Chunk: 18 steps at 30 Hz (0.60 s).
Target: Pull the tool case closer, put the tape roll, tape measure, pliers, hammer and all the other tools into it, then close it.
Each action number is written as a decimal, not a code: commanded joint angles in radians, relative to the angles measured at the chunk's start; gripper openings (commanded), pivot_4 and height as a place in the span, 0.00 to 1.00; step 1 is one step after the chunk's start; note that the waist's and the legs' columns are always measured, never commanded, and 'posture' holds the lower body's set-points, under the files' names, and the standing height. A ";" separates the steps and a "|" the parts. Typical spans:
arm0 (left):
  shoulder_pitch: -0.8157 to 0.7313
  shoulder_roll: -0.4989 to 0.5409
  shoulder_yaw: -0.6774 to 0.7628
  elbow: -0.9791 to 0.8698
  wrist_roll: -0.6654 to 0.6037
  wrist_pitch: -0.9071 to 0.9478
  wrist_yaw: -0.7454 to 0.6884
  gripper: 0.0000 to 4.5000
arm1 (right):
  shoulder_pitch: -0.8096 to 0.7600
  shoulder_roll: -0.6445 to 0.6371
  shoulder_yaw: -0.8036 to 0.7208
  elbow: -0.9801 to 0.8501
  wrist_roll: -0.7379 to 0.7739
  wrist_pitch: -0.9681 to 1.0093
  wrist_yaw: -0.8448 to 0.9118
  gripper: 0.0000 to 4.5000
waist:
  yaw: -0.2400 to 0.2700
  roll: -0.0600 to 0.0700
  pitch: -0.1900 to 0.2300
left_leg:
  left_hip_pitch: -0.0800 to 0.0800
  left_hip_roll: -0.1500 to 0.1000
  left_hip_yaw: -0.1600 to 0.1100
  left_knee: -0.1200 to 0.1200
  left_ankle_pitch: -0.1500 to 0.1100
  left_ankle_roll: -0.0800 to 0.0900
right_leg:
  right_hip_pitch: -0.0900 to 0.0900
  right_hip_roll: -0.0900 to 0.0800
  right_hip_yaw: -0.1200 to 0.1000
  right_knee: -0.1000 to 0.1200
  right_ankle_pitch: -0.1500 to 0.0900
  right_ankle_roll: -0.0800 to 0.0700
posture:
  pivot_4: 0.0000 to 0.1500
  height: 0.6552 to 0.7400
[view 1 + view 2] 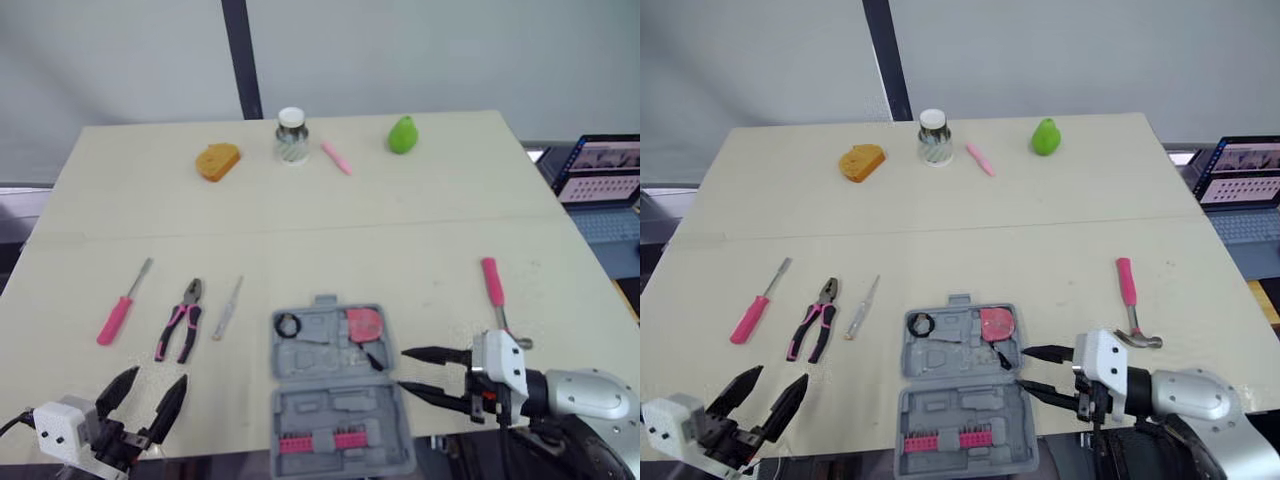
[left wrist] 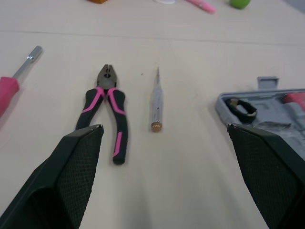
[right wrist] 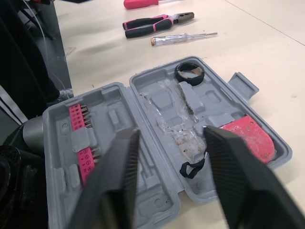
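Note:
The grey tool case (image 1: 388,404) lies open at the table's front edge. In its tray lie a black tape roll (image 1: 289,324) and a pink tape measure (image 1: 365,323); pink bits (image 1: 320,441) sit in the lid. Left of the case are the pink-handled pliers (image 1: 180,322), a clear tester screwdriver (image 1: 227,308) and a pink screwdriver (image 1: 122,306). The pink-handled hammer (image 1: 495,290) lies to the case's right. My right gripper (image 1: 408,368) is open at the case's right edge, above the tray (image 3: 157,100). My left gripper (image 1: 145,394) is open just in front of the pliers (image 2: 107,107).
Along the far side stand a slice of bread, a small jar (image 1: 291,136), a pink pen (image 1: 336,156) and a green pear (image 1: 402,135). A laptop (image 1: 600,172) sits off the table's right edge. Bare tabletop stretches between the tools and the far objects.

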 commanded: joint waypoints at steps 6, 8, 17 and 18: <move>-0.020 0.020 0.015 -0.030 0.033 0.074 0.074 1.00 | -0.005 -0.005 0.018 0.015 -0.008 -0.052 0.034 0.99 | 0.008 0.000 0.000 | -0.001 0.000 0.000 -0.001 0.000 0.000 | -0.001 0.000 0.000 -0.001 0.000 0.000 | 1.00 0.95; -0.025 0.019 0.017 -0.021 0.032 0.069 0.067 1.00 | -0.010 0.003 0.023 0.024 -0.013 -0.068 0.030 0.99 | 0.008 0.000 0.000 | -0.001 0.000 0.000 -0.001 0.000 0.000 | -0.001 0.000 0.000 -0.002 0.000 0.000 | 1.00 0.95; -0.118 0.043 0.062 0.006 0.088 0.033 0.103 1.00 | 0.009 -0.020 0.012 0.020 -0.026 -0.071 0.027 0.99 | 0.012 0.000 0.000 | -0.001 0.000 0.001 0.000 0.000 0.000 | -0.001 0.000 0.000 -0.002 0.000 0.000 | 1.00 0.95; -0.141 0.053 0.073 0.002 0.078 0.068 0.124 1.00 | 0.011 -0.022 0.006 0.019 -0.025 -0.072 0.026 0.99 | 0.013 0.000 0.000 | -0.001 0.000 0.001 0.000 0.000 0.000 | 0.000 0.001 0.000 -0.001 0.000 0.000 | 1.00 0.95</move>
